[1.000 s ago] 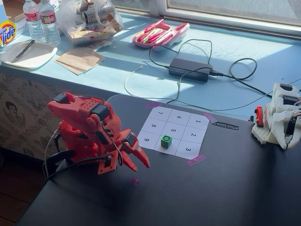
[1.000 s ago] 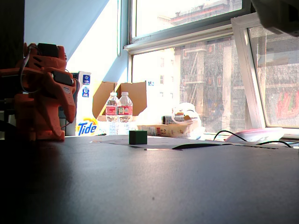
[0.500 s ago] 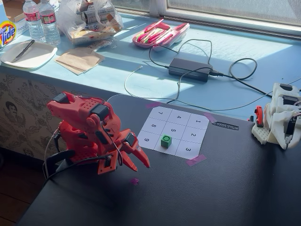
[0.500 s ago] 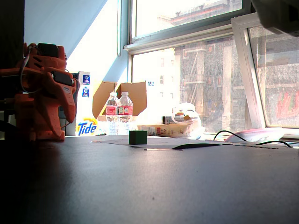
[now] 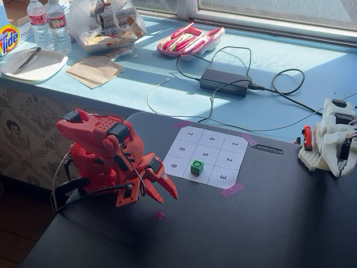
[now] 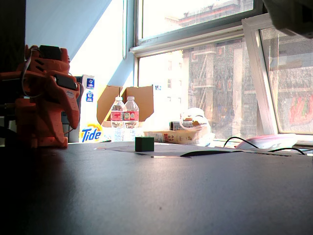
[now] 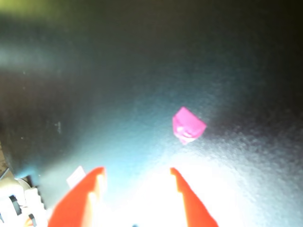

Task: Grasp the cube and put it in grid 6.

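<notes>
The claw (image 5: 162,192) stands open and empty near the table's left edge; reaching carelessly, it may knock the cube (image 5: 196,167) off its cell.

Black numerals 1 to 9 on the white grid sheet (image 5: 205,156), one per cell: 7, 4, 1 along the row nearest the window sill (image 5: 167,84); 8, 5, 2 in the middle; 9, an unreadable cell under the cube (image 5: 196,167), then 3 nearest the camera. "Tide" on the orange-and-blue detergent box (image 5: 8,38) at the sill's left end, also legible in the low fixed view (image 6: 91,133). "152" on the cardboard box (image 6: 142,100) behind the bottles. Small label (image 5: 266,149) right of the sheet, unreadable.
</notes>
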Robot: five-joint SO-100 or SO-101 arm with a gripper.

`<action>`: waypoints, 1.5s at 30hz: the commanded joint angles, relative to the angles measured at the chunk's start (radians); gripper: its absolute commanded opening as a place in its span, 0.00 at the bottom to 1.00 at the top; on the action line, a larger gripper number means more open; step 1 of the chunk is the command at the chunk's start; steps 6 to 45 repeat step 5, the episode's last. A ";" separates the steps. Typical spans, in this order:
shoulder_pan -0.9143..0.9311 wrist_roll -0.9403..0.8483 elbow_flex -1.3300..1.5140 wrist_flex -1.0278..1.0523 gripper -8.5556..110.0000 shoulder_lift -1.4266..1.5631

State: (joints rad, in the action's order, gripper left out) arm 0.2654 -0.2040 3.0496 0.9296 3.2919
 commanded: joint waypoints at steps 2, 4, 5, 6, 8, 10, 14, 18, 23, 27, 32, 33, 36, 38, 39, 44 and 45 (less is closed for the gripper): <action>-0.008 -0.006 0.043 -0.011 0.25 0.008; -0.008 -0.006 0.043 -0.011 0.25 0.008; -0.008 -0.006 0.043 -0.011 0.25 0.008; -0.008 -0.006 0.043 -0.011 0.25 0.008; -0.008 -0.006 0.043 -0.011 0.25 0.008; -0.008 -0.006 0.043 -0.011 0.25 0.008; -0.008 -0.006 0.043 -0.011 0.25 0.008; -0.008 -0.006 0.043 -0.011 0.25 0.008; -0.008 -0.006 0.043 -0.011 0.25 0.008; -0.008 -0.006 0.043 -0.011 0.25 0.008; -0.008 -0.006 0.043 -0.011 0.25 0.008; -0.008 -0.006 0.043 -0.011 0.25 0.008; -0.008 -0.006 0.043 -0.011 0.25 0.008; -0.008 -0.006 0.043 -0.011 0.25 0.008; -0.008 -0.006 0.043 -0.011 0.25 0.008; -0.008 -0.006 0.043 -0.011 0.25 0.008; -0.008 -0.006 0.043 -0.011 0.25 0.008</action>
